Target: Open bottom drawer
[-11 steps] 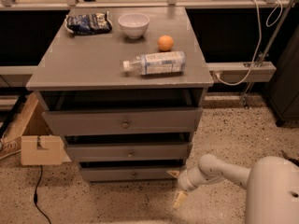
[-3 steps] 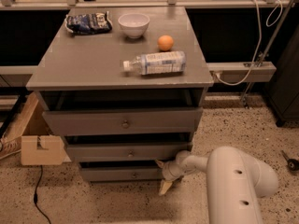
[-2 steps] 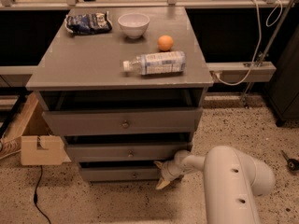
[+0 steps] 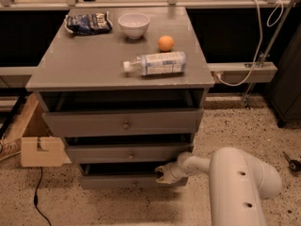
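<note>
The bottom drawer (image 4: 117, 180) is the narrowest grey front at the foot of the grey cabinet, with a tiny round knob (image 4: 135, 183) at its centre. A dark gap shows above its front. My gripper (image 4: 162, 175) sits at the drawer's right end, at the top edge of the front, on a white arm (image 4: 235, 182) that reaches in from the lower right. The gripper is to the right of the knob and apart from it.
Above are the mid-sized drawer (image 4: 127, 153) and the widest drawer (image 4: 122, 122). The cabinet top (image 4: 84, 65) holds a water bottle (image 4: 155, 63), an orange (image 4: 165, 43), a white bowl (image 4: 134, 24) and a chip bag (image 4: 88, 22). A cardboard box (image 4: 40, 149) stands on the floor at the left.
My arm has swung left from the floor at the right to the bottom drawer's right end, and the gripper has come down to the drawer's top edge.
</note>
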Robot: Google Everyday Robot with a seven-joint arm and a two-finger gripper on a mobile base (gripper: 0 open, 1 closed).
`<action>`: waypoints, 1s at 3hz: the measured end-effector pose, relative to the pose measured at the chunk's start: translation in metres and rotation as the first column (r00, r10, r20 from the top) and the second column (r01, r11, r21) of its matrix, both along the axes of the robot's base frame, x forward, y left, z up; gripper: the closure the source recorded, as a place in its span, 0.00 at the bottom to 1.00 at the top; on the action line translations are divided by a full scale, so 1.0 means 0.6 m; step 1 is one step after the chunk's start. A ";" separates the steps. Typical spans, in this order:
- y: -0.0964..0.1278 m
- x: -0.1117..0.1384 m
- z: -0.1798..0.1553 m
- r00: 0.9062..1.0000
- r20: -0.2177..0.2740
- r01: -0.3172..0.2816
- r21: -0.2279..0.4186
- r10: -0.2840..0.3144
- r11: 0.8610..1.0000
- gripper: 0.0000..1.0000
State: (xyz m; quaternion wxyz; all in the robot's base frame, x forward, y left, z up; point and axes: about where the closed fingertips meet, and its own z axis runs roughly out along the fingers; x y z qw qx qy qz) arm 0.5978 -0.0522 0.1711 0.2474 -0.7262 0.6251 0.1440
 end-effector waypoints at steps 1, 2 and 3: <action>0.000 0.001 0.008 1.000 0.006 0.000 0.002 0.000 1.000 0.96; -0.006 -0.024 0.018 1.000 -0.005 -0.002 0.023 0.003 1.000 1.00; -0.006 -0.024 0.018 1.000 -0.006 -0.003 0.023 0.003 1.000 0.73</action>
